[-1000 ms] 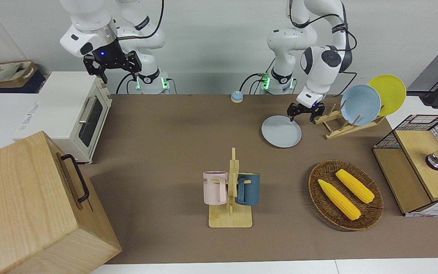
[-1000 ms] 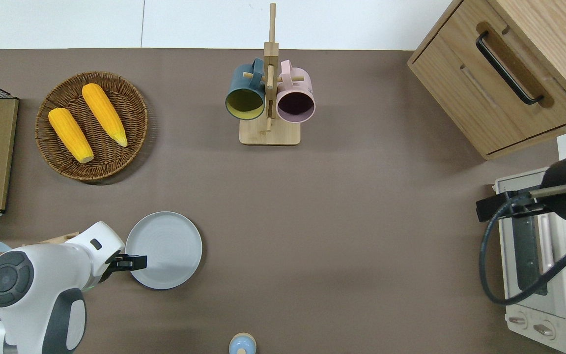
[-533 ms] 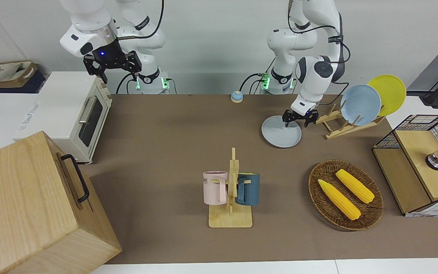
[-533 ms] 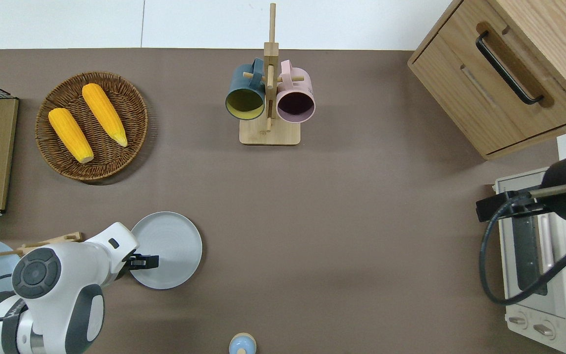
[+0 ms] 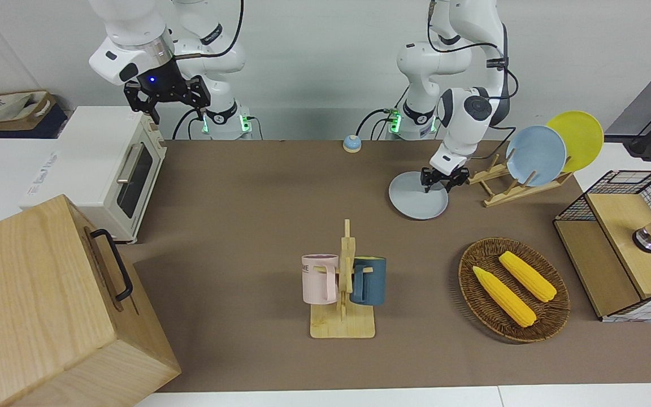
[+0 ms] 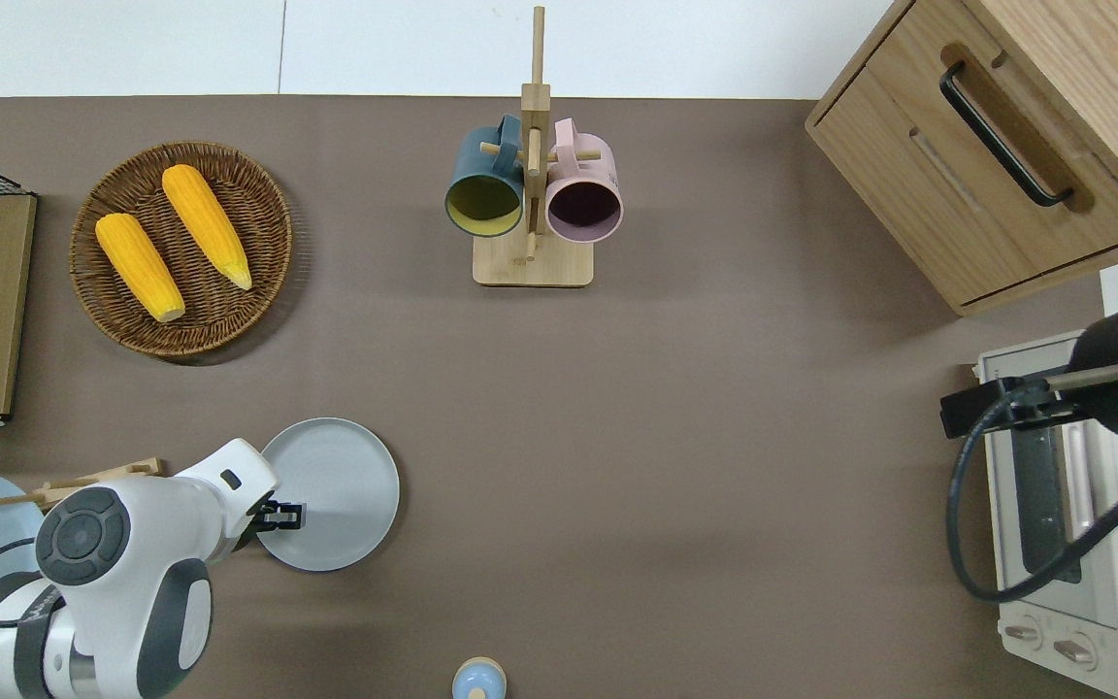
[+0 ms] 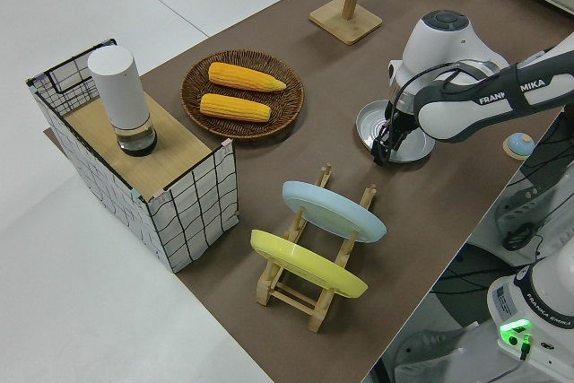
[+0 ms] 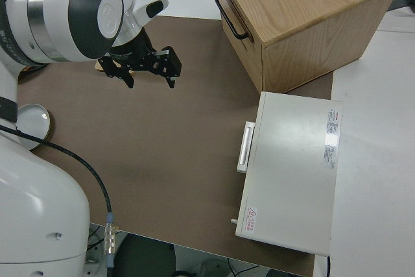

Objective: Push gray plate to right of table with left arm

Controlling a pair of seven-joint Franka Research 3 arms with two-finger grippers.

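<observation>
Resting flat on the long brown-covered surface [image 6: 675, 408], near the left arm's base, was the round pale blue-gray plate [image 6: 331, 485] | small black left gripper [image 6: 289, 515] was set low on its rim, fingers partly open, whether moving undetermined | risk judged: fingers riding over the low rim, plate left unpushed | right arm parked.

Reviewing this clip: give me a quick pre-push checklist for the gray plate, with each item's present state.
1. Left gripper sits low at the gray plate, over its edge toward the left arm's end: ok.
2. Fingertip contact with the plate: cannot tell.
3. Plate lies flat on the table: ok.
4. Path toward the right arm's end shows bare tabletop: ok.
5. Dish rack stands apart from the plate: ok.
6. Right gripper parked: ok.
</observation>
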